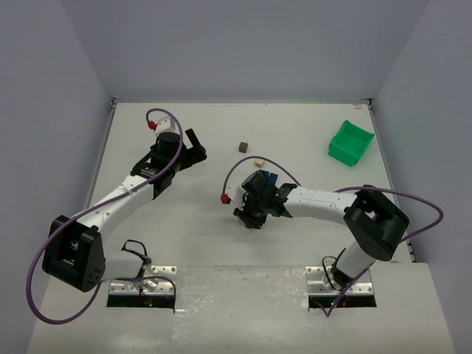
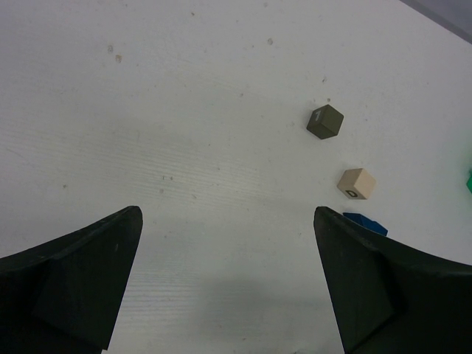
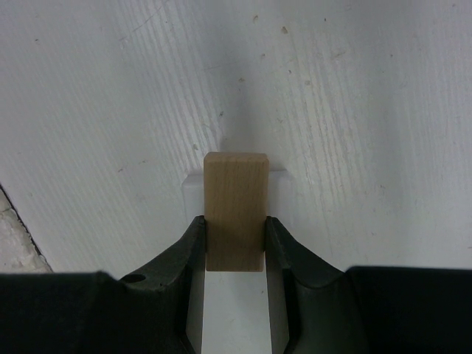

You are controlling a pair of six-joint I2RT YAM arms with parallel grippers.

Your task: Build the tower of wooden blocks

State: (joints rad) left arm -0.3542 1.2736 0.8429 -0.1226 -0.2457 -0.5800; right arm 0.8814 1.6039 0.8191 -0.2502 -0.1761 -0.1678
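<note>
My right gripper (image 3: 234, 221) is shut on a tan wooden block (image 3: 234, 210), holding it upright over a flat white piece (image 3: 279, 184) on the table. In the top view the right gripper (image 1: 248, 215) sits low at table centre, and the block is hidden there. A dark grey-brown cube (image 1: 243, 146), a beige cube (image 1: 259, 160) and a blue piece (image 1: 268, 177) lie just beyond it. My left gripper (image 1: 194, 150) is open and empty. The left wrist view shows the dark cube (image 2: 324, 122), the beige cube (image 2: 356, 184) and the blue piece (image 2: 366, 223) ahead to the right of the left gripper (image 2: 227, 217).
A green plastic bin (image 1: 350, 142) stands at the back right, and its edge shows in the left wrist view (image 2: 469, 181). Grey walls enclose the white table (image 1: 184, 214) on three sides. The arm bases are bolted at the near edge.
</note>
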